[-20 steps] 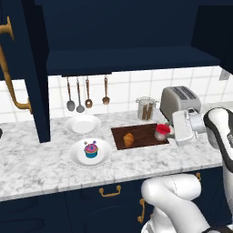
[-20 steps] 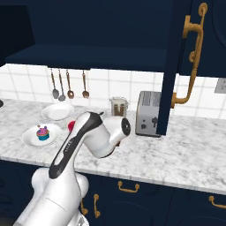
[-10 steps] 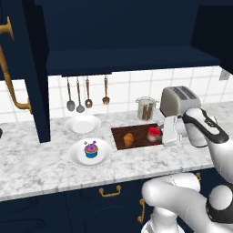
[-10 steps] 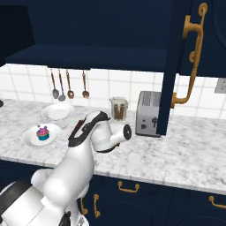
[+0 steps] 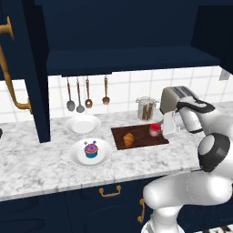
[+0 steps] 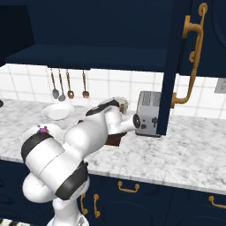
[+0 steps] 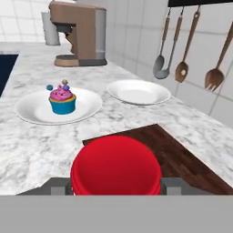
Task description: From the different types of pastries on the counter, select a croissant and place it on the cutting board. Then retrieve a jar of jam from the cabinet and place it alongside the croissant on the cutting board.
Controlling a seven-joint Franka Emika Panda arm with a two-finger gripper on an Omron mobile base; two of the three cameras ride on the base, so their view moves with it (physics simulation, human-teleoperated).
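Now I am on the second half of the job: my hand is clamped on the jam jar, its red lid big in the hand view, and I hold it at the right end of the cutting board, whether touching the wood or just above it I cannot tell. The croissant already lies on the board, left of the jar and a little apart. The cupcake sits on its plate further left of the board, on the marbled surface. Next, I judge, comes setting the jar flat beside the croissant, then letting go and drawing back without tipping it
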